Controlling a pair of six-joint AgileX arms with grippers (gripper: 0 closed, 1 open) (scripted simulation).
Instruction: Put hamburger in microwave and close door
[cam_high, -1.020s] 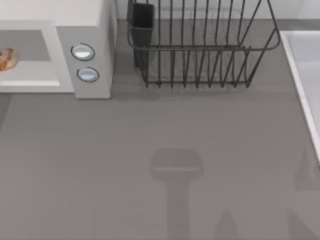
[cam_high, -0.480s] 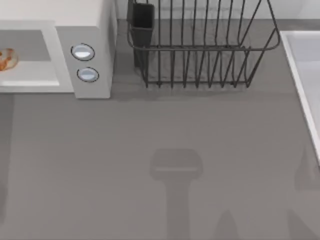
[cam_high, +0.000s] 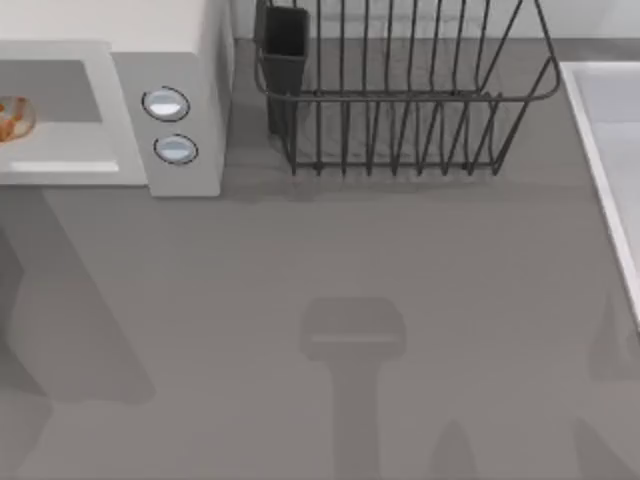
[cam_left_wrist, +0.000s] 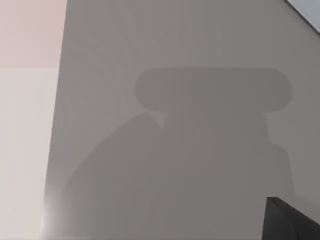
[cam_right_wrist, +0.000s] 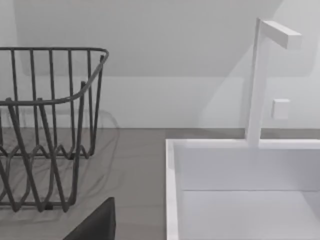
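the bare grey tabletop (cam_high: 330, 260) fills the near ground, and i cannot tell either claw's state. far back at ten o'clock, the small tan-bunned hamburger (cam_high: 14, 118) sits in the grey cavity of the boxy white microwave (cam_high: 190, 60); the black wire dish rack (cam_high: 400, 100) stands at twelve, the white sink (cam_high: 610, 150) at two.

Light was even, soft and diffuse, from overhead. My arms threw soft-edged shadows on the table (cam_high: 330, 250): a T-shaped one at centre, a broad wedge at left, fainter ones at right. The dish rack (cam_high: 400, 90) cast a faint wire shadow. Left wrist view had a bright glare patch near one corner. No visible edge distortion.
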